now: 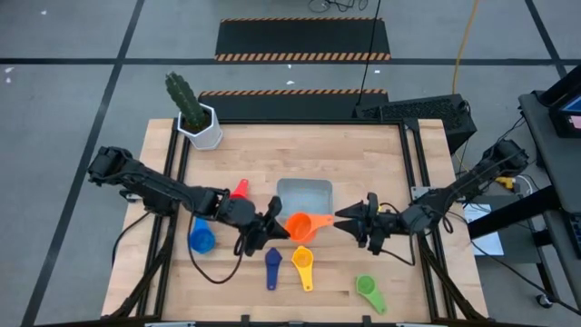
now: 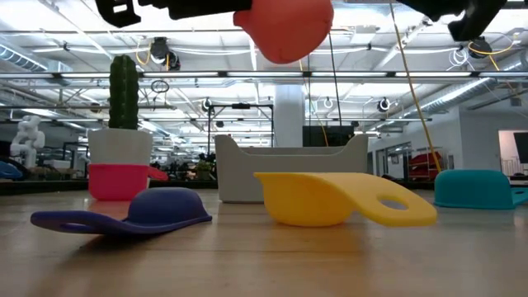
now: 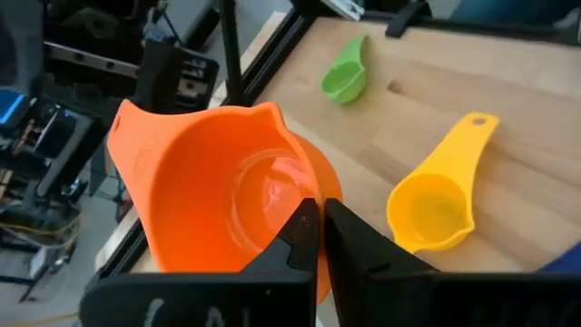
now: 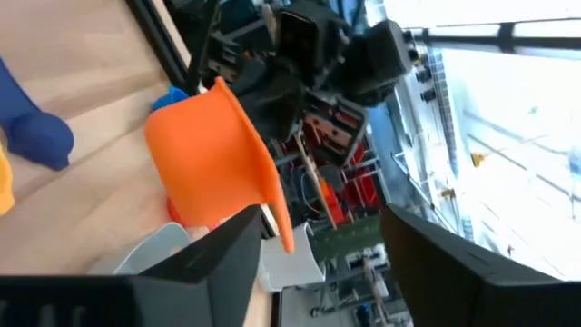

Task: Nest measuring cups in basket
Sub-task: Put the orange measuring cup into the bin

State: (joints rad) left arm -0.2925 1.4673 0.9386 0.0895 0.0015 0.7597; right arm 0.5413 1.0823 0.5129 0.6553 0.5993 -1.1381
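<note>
Left gripper is pinching the orange cup tight by its rim, hanging it just in front of the basket. Right gripper is gaping, holding nothing. It's crowding in, so I'm guessing it takes the cup's handle.

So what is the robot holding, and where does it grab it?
The left gripper holds the orange measuring cup, pinching the bowl's rim. The right gripper is open beside it, holding nothing.
</note>
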